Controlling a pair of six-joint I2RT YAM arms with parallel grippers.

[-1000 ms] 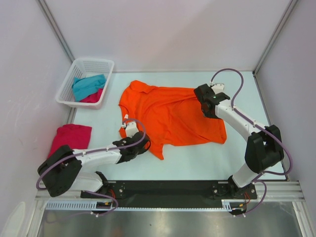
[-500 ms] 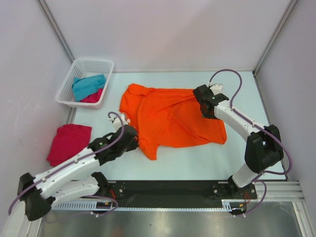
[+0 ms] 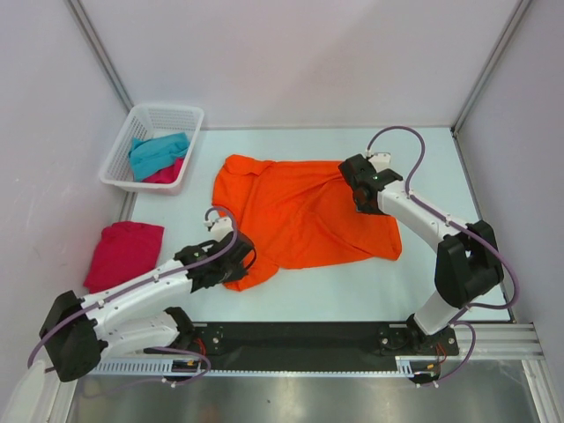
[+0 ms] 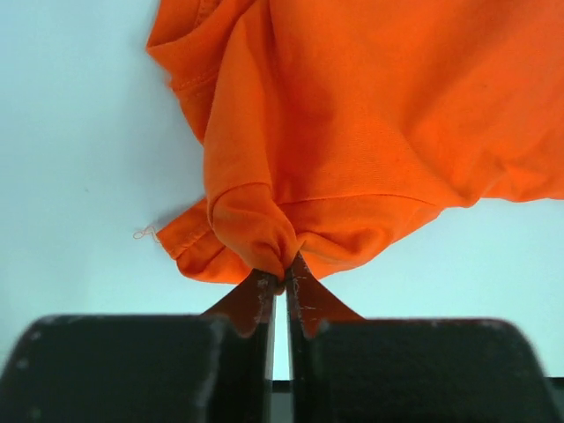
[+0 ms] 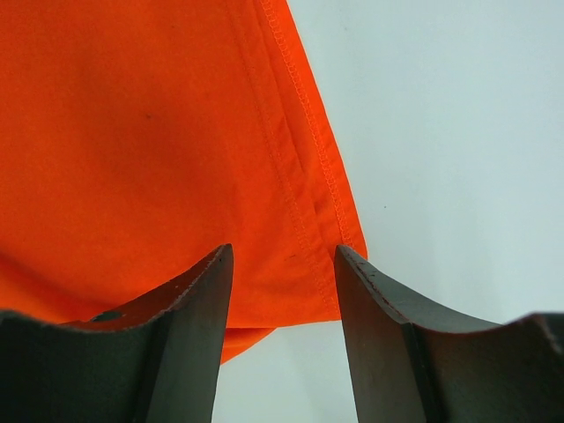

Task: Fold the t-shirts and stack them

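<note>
Basket (image 3: 176, 110) holds teal t-shirt (image 3: 157, 152) and pink t-shirt (image 3: 166, 174).

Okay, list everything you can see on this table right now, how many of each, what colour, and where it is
orange t-shirt: one, bright orange, spread mid-table
teal t-shirt: one, teal blue, in the basket
basket pink t-shirt: one, crimson pink, in the basket, near side
loose pink t-shirt: one, crimson pink, at the table's left edge
basket: one, white lattice, far left corner
table: one, pale
left gripper: one, black, shut on the orange t-shirt's near-left edge
right gripper: one, black, open over its near-right hem
</note>
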